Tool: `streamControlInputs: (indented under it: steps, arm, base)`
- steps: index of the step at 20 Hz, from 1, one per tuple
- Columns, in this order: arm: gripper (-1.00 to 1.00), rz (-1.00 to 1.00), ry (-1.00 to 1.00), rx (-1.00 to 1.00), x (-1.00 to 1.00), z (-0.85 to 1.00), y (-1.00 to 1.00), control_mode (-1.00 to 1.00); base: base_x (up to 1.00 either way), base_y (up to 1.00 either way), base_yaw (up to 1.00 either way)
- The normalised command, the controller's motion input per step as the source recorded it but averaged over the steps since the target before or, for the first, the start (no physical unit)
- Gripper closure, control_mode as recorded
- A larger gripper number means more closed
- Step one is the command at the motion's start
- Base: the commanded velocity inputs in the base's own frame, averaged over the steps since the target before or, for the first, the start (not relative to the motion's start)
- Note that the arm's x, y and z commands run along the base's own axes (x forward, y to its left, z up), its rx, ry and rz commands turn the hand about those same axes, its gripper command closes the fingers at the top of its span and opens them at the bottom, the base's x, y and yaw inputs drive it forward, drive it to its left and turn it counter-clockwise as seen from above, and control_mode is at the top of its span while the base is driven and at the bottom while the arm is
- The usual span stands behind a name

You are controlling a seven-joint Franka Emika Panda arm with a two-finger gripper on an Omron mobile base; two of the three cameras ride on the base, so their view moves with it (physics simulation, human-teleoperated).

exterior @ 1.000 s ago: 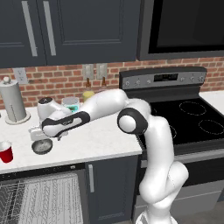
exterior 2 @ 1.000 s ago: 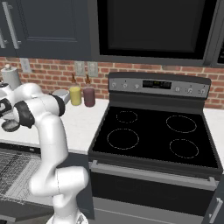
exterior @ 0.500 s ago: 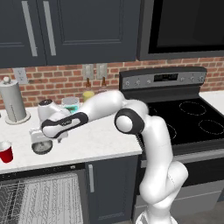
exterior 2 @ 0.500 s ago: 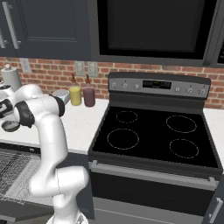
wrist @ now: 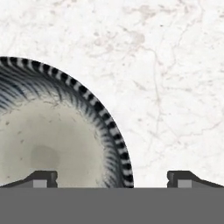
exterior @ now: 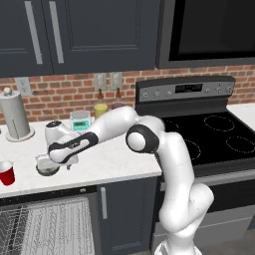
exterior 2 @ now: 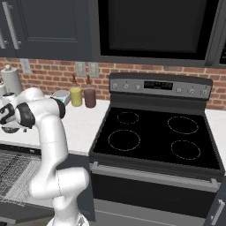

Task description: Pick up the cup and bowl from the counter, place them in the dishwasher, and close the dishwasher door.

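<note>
The tool (wrist: 112,178) hangs spread wide over the bowl (wrist: 52,140), one finger inside its rim, one outside over the table (wrist: 175,78). The cup (exterior: 6,173) stands left.

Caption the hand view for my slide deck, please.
Open gripper straddling the bowl's striped rim above the white marbled counter.

white rounded arm links (exterior: 174,164), dark grey joint caps, small dark fingertips (wrist: 43,178).
</note>
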Motion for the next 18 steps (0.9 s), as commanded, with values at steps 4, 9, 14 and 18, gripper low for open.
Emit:
streamControlInputs:
  steps: [4, 9, 14, 18]
  arm:
    - [-1.0, 0.0, 0.0, 0.0, 0.0, 0.0, 0.0, -1.0]
    - [1.0, 0.0, 0.0, 0.0, 0.0, 0.0, 0.0, -1.0]
    - [1.0, 0.0, 0.0, 0.0, 0.0, 0.0, 0.0, -1.0]
    - [1.0, 0.0, 0.0, 0.0, 0.0, 0.0, 0.0, -1.0]
  base:
    - [0.0, 0.0, 0.0]
    - [0.0, 0.0, 0.0]
    - [0.0, 0.0, 0.0]
    - [0.0, 0.0, 0.0]
